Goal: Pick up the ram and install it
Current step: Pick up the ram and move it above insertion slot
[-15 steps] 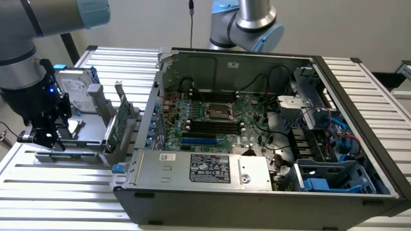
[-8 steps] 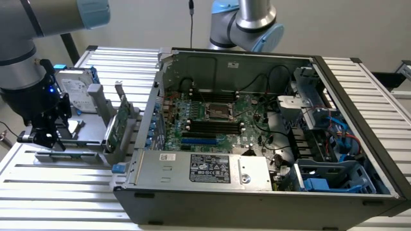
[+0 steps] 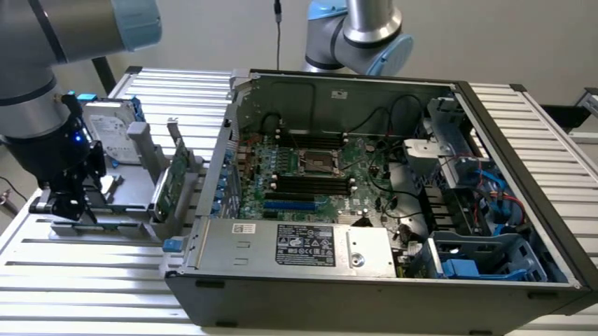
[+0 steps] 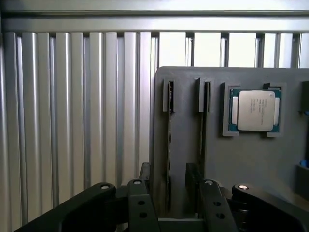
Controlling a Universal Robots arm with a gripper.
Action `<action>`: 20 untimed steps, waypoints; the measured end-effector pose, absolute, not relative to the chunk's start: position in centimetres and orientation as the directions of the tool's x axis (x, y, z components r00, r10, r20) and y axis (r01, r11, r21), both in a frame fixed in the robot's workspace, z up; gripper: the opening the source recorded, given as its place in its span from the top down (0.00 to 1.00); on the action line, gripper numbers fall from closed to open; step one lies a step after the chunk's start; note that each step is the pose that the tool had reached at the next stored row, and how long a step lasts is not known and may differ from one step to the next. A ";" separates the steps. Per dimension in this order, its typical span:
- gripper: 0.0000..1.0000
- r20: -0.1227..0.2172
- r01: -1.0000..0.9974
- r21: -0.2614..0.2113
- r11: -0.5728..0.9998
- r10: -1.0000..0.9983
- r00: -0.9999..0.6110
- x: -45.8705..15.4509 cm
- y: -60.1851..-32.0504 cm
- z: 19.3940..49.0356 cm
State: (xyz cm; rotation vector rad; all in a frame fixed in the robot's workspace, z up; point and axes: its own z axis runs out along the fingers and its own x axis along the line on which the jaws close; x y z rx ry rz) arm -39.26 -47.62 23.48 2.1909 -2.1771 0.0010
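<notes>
Both fingers of the gripper (image 4: 170, 180) stood spread astride the ram (image 4: 169, 135), which sat on edge in the gray holder (image 4: 241, 159); centring them on its faces before closing seemed advisable.

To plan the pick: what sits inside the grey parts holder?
A processor chip lies in the holder's square recess. Two narrow slots run beside it; each holds a thin board edge-on, likely ram. The open gripper covers one end of both slots.
</notes>
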 end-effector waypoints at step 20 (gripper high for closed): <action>0.58 -0.002 -0.999 0.036 -0.009 -1.000 0.009 -39.8 -48.1 20.4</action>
